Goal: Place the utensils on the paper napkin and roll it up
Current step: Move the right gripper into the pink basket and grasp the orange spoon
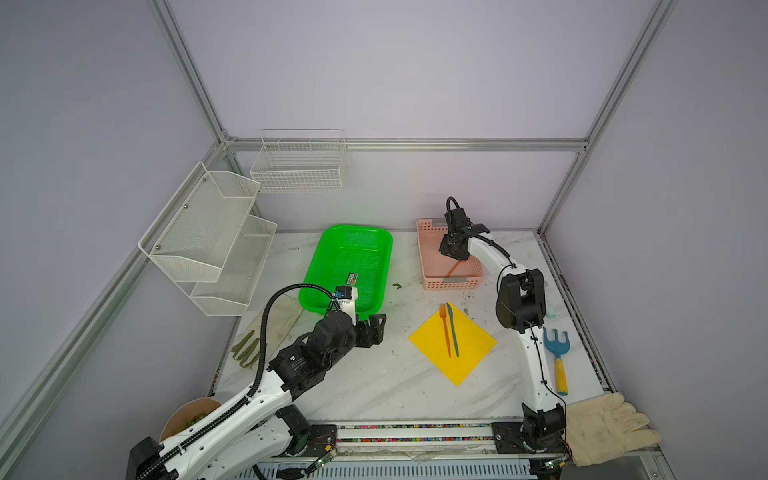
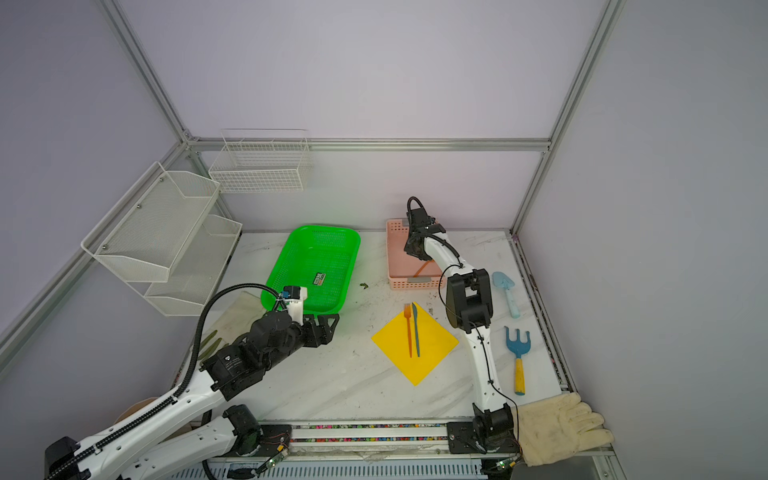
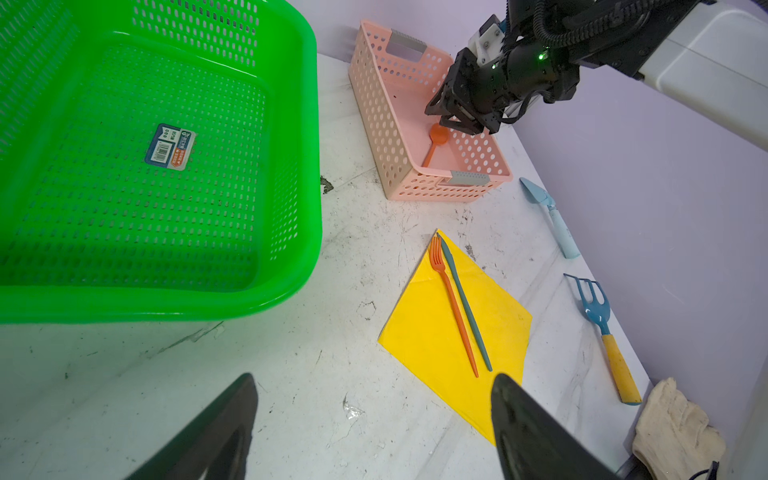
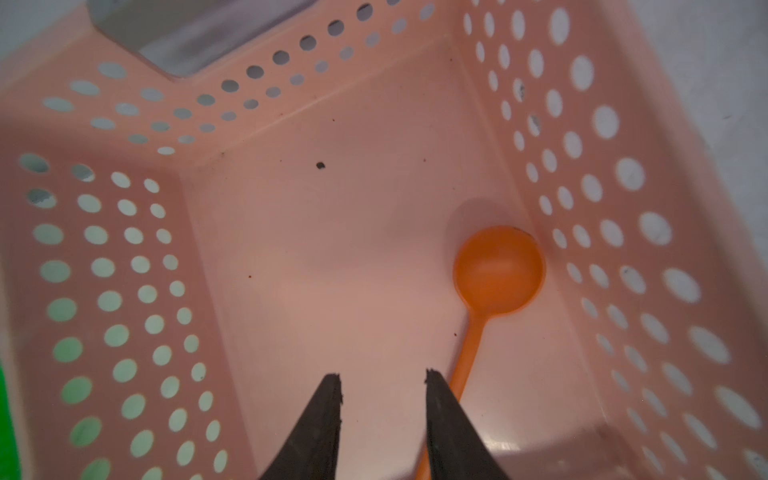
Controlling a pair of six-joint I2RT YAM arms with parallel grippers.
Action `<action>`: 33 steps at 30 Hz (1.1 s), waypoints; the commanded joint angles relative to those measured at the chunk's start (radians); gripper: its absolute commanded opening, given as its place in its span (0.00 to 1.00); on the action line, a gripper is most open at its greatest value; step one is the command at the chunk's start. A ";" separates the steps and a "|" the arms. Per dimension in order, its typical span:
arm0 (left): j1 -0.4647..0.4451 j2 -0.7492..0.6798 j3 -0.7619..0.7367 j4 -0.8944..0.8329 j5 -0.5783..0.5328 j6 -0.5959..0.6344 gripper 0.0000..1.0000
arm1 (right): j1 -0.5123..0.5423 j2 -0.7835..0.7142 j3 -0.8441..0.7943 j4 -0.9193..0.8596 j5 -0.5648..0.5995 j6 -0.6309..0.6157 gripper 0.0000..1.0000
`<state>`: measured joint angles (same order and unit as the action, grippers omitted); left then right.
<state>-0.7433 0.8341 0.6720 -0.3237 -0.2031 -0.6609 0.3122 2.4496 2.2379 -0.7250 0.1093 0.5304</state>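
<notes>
Count three utensils: orange fork (image 1: 445,332) and teal piece (image 1: 454,332) lying side by side along the diagonal of the one paper napkin (image 1: 473,347), heads at its far corner; orange spoon (image 4: 498,270) apart from them, flat on the floor of the pink basket (image 1: 453,284), bowl end close to a side wall. See left gripper (image 3: 374,380) spread wide, nothing between the fingers, hanging over bare table (image 1: 374,386) between green basket (image 1: 347,253) and napkin. See right gripper (image 4: 384,376) down inside the pink basket, fingers parted with a clear gap, pinching nothing, spoon handle running just beside one finger. Two baskets on the table, two white racks on the walls: wire basket (image 1: 299,170), two-tier mesh shelf (image 1: 208,232). Two garden toys at the right edge: blue rake (image 1: 556,345) with yellow handle, light blue shovel (image 2: 505,286). Hidden or unclear: shovel (image 1: 551,309) almost wholly behind the right arm in a top view; right fingertips masked by the wrist in both top views; spoon handle end lost behind a finger in the right wrist view; near napkin corner cut by a finger in the left wrist view; brown bowl (image 1: 191,415) half covered by the left arm; cream glove (image 1: 606,428) at the front right corner, single or stacked pair, cannot tell; olive strips (image 1: 245,349) at the left edge, count unreadable
</notes>
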 commanded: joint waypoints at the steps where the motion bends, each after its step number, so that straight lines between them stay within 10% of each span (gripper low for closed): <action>1: -0.007 -0.016 -0.021 0.017 -0.020 0.019 0.86 | -0.004 0.039 0.030 -0.066 0.030 0.037 0.38; 33: -0.006 -0.009 -0.023 0.023 -0.037 0.027 0.86 | -0.018 0.157 0.108 -0.116 0.078 0.173 0.38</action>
<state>-0.7433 0.8322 0.6720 -0.3233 -0.2207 -0.6601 0.2989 2.5736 2.3291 -0.7902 0.1967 0.6773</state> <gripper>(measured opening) 0.866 0.385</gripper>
